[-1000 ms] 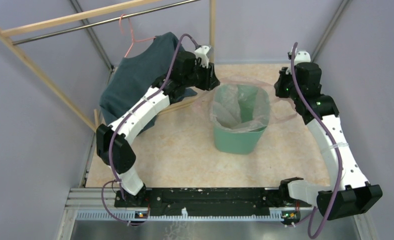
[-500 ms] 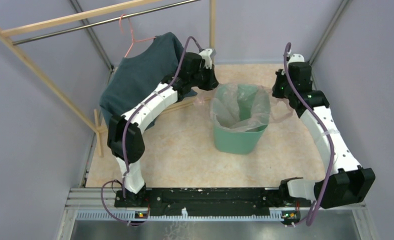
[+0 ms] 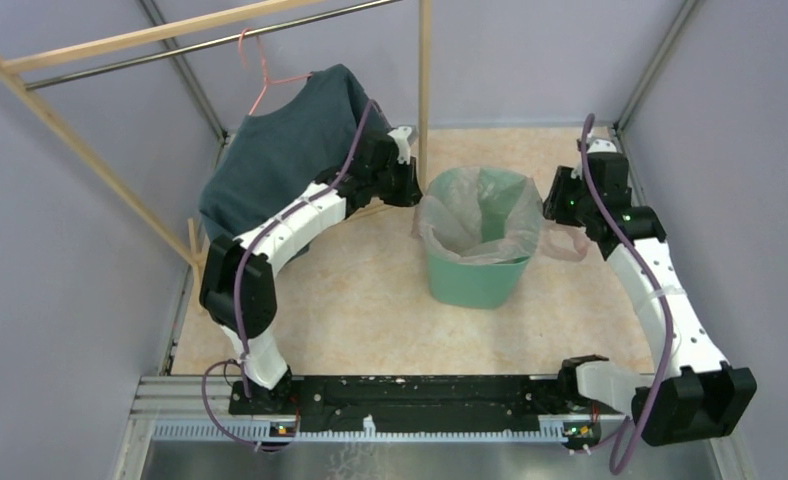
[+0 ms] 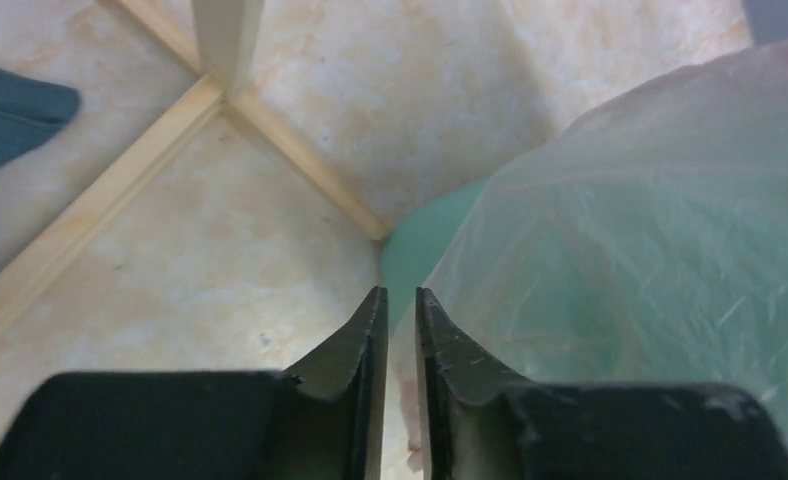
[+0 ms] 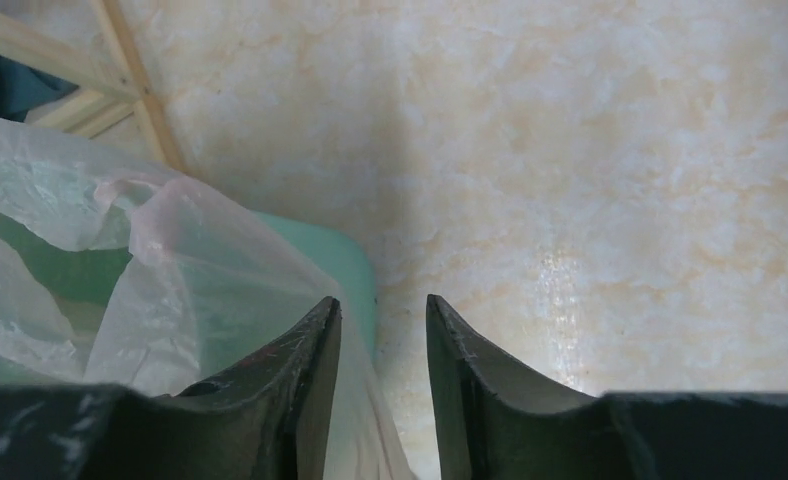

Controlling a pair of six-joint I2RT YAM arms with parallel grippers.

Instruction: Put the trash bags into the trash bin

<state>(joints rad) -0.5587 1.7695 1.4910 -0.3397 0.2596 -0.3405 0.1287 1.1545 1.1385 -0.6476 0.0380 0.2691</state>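
Glossy wrinkled bag (image 3: pixel 440 222), smooth plastic bin (image 3: pixel 470 282)

white arms (image 3: pixel 300 215) with black joints (image 3: pixel 238 290), purple cables (image 3: pixel 206 395).

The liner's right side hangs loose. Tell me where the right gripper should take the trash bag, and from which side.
Pinch the loose pale-pink flap of the trash bag that droops outside the right rim of the trash bin. Bring the right gripper down from above on the bin's outer side, with its fingers astride the bunched fold. That fold probably offers more to pinch than the film spread over the rim.
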